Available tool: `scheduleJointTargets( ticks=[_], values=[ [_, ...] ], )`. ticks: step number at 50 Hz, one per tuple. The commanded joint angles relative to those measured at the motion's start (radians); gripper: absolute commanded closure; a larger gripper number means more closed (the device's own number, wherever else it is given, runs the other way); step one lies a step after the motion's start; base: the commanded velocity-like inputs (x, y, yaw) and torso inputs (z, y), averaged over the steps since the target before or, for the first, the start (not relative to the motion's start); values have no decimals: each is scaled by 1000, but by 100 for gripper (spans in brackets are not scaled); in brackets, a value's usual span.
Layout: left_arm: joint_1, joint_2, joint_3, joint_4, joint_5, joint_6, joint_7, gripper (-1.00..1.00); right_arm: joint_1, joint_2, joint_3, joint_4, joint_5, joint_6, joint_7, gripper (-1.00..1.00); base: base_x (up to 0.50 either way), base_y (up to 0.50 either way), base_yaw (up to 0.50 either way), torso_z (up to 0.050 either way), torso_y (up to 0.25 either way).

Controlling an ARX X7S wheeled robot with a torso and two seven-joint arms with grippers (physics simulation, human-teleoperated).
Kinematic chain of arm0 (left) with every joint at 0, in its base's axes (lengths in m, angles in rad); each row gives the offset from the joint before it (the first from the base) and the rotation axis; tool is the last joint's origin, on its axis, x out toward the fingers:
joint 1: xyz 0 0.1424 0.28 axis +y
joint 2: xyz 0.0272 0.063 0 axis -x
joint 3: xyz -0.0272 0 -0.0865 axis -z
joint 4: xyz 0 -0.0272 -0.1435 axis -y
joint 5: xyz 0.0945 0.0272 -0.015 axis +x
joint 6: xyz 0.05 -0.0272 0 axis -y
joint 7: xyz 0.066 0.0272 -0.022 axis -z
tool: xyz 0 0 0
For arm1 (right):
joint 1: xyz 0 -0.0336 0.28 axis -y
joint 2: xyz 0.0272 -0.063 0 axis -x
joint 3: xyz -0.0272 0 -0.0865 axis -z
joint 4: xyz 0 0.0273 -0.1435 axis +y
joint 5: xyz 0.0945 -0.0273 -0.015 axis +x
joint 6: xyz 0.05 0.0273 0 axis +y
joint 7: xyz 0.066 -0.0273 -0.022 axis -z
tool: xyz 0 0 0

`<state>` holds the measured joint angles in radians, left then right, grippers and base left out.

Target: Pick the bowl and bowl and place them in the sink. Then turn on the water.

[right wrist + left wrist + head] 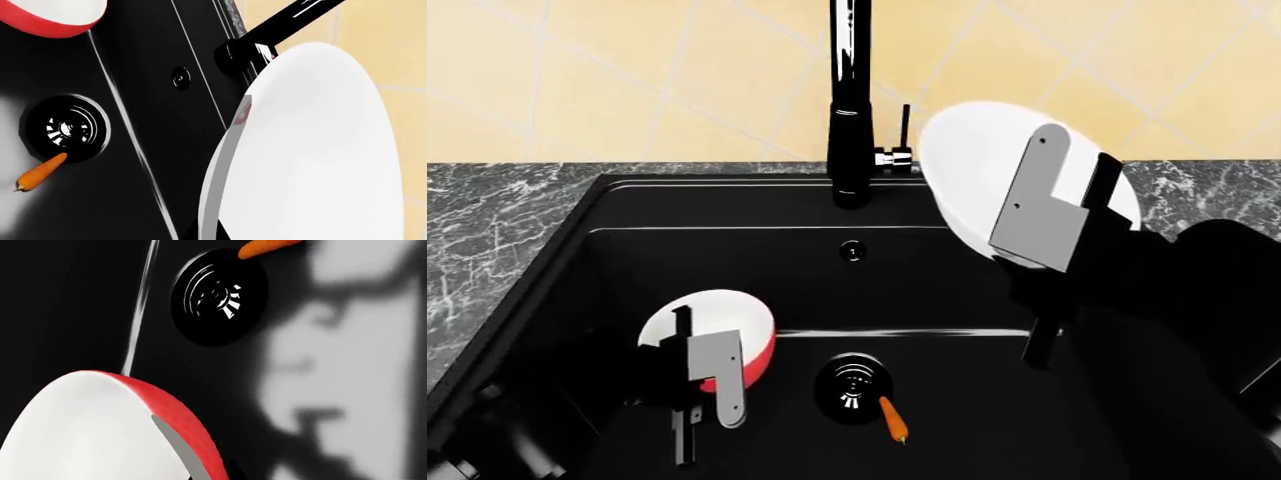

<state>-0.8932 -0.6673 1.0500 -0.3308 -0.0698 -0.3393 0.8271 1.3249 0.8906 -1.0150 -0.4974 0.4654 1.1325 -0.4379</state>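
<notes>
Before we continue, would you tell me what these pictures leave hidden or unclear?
- Red-and-white round bowl: head view, left gripper's grey fingers cover its near rim.
- Wide white shallow bowl: right wrist view, cut off by the edge.
- Small orange carrot: left wrist view, cropped.

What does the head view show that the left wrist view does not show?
Only the head view shows the white bowl held by the right hand, the tap, its lever and the marble counter. Only the left wrist view shows blurred shadows on the basin. Both show the red bowl, drain and carrot.
</notes>
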Motion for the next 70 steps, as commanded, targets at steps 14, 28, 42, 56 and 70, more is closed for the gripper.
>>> scheduleJointTargets(
  ticks=[14, 28, 42, 56, 70],
  values=[
    [15, 40, 32, -75, 18, 46, -2, 100, -18, 14, 10, 2, -14, -16, 17, 100, 0, 0, 0, 1, 1],
    [28, 50, 49, -94, 28, 61, -1, 100, -23, 21, 15, -6, -8, -12, 21, 100, 0, 0, 0, 0, 1],
    [42, 53, 62, -99, 32, 60, 0, 100, -26, 20, 13, -2, -8, -17, 23, 100, 0, 0, 0, 0, 1],
    [48, 57, 68, -105, 31, 59, 3, 100, -24, 16, 10, 6, -9, -20, 22, 100, 0, 0, 0, 0, 0],
    [40, 64, 56, -95, 18, 41, 1, -100, -21, 18, 11, 1, -6, -16, 21, 100, 0, 0, 0, 0, 0]
  ],
)
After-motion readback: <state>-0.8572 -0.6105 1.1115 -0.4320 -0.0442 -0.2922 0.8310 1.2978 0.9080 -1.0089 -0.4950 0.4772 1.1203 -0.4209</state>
